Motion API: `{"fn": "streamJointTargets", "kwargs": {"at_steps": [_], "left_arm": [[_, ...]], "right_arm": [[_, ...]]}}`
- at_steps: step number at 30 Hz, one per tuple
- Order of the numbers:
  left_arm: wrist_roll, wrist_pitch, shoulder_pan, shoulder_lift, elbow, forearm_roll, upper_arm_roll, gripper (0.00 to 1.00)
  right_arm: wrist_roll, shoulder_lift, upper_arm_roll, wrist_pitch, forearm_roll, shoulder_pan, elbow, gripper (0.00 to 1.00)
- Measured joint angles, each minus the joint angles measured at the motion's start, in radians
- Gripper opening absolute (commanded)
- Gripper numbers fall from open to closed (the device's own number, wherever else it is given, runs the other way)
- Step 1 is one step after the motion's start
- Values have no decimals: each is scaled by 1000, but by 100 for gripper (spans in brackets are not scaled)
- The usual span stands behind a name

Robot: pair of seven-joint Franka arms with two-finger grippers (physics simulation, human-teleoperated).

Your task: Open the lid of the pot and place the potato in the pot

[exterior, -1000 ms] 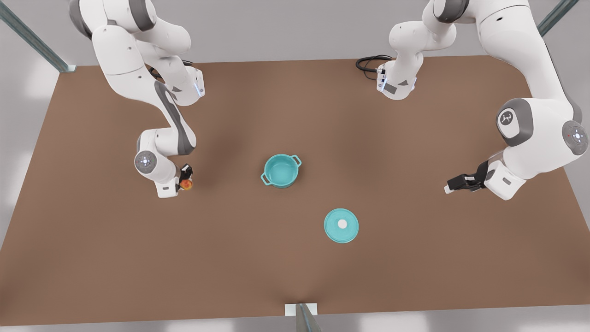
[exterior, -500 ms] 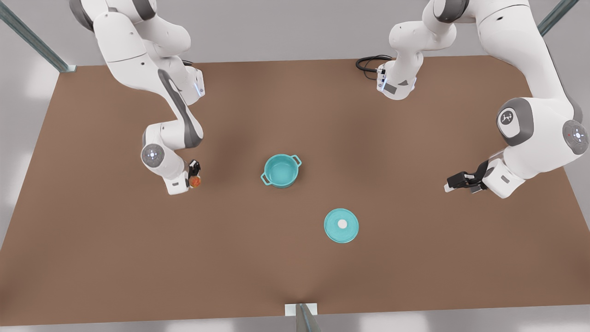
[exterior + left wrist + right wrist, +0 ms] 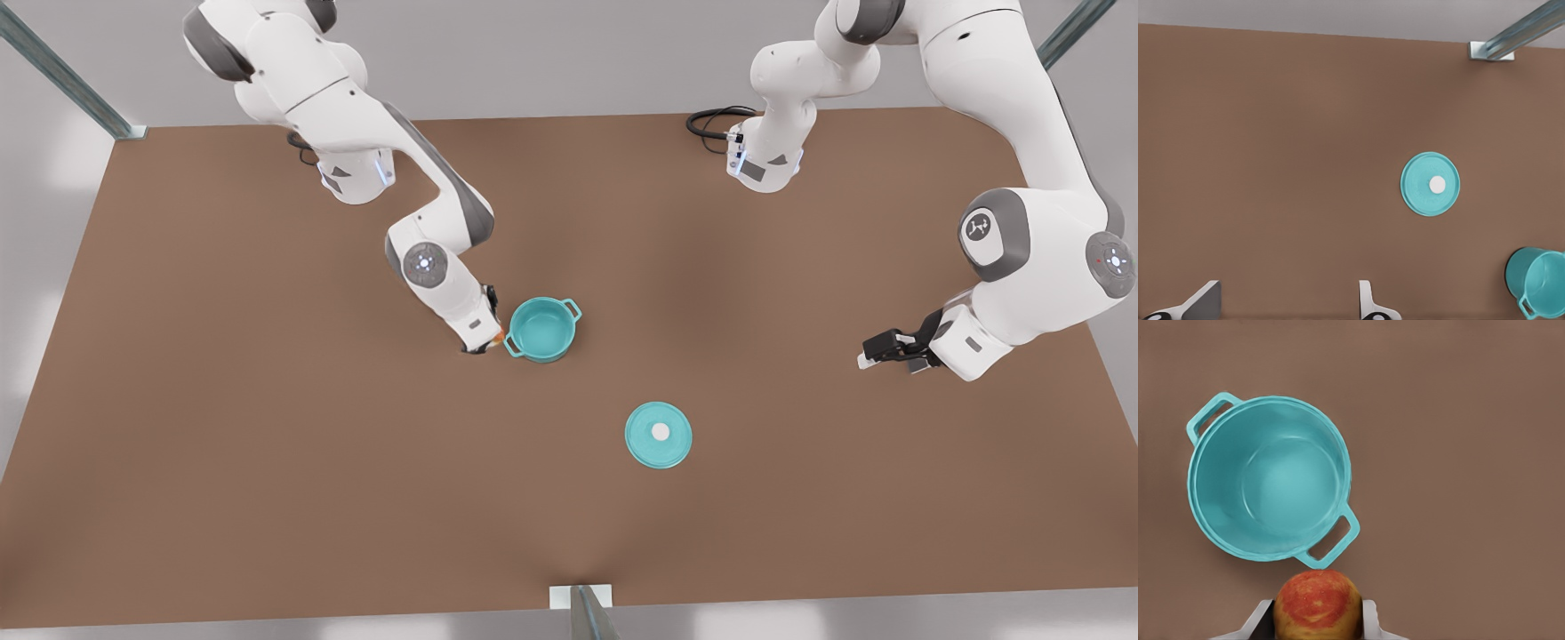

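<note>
Desk (image 3: 222,462): brown top carrying all items. Pot (image 3: 541,329): teal, uncovered, upright near the middle of the desk, its interior bare in the right wrist view (image 3: 1271,477), one loop handle toward the front view's left and the other toward its right. Pot lid (image 3: 658,434): flat on the desk with white knob up, apart from the pot, nearer the near edge and toward the front view's right; also seen from the left wrist camera (image 3: 1429,184). Potato (image 3: 1317,605): yellow-orange with red patches, clamped between the right gripper's (image 3: 1317,620) two fingers, held just outside the pot's left handle and off the desk. Right gripper in the front view (image 3: 487,340): just beside the pot, on the front view's left. Left gripper (image 3: 882,350): near the desk's edge at the front view's right, well apart from pot and lid, fingers spread wide with nothing between them (image 3: 1288,308); this arm waits.
</note>
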State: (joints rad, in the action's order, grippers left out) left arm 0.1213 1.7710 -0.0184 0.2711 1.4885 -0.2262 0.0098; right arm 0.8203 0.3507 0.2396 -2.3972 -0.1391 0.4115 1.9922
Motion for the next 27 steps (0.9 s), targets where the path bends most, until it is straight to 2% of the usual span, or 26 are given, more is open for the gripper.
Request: {"fn": "streamJointTargets", "kwargs": {"at_steps": [6,14,15,16,17,20,21,23,25,27], "left_arm": [[8,0,0,0,0,1,1,100],[15,0,-1,1,-4,-2,2,100],[15,1,-2,0,-6,-1,3,100],[16,2,-10,0,-10,-7,3,100],[17,3,-23,2,-12,-13,0,100],[19,6,-7,0,-15,1,-5,100],[20,7,-6,-1,-15,4,-5,100],[21,6,-6,-4,-16,7,-5,100],[22,6,-6,-5,-17,8,-7,100],[23,6,-5,-5,-16,10,-10,100]], "right_arm": [[-67,139,0,-3,-12,128,-191,49],[-139,167,-2,-11,-12,135,-168,51],[-146,167,-2,-13,-11,135,-165,64],[-155,168,-2,-14,-8,135,-164,91],[-164,168,-2,-16,-6,135,-164,100],[-185,167,-3,-19,-4,134,-163,100],[-192,153,-20,-18,-2,136,-163,100],[-203,51,-192,45,-1,101,-167,100],[-206,-22,-352,149,1,-76,-249,100],[-211,-40,-407,264,1,-233,-342,100]]}}
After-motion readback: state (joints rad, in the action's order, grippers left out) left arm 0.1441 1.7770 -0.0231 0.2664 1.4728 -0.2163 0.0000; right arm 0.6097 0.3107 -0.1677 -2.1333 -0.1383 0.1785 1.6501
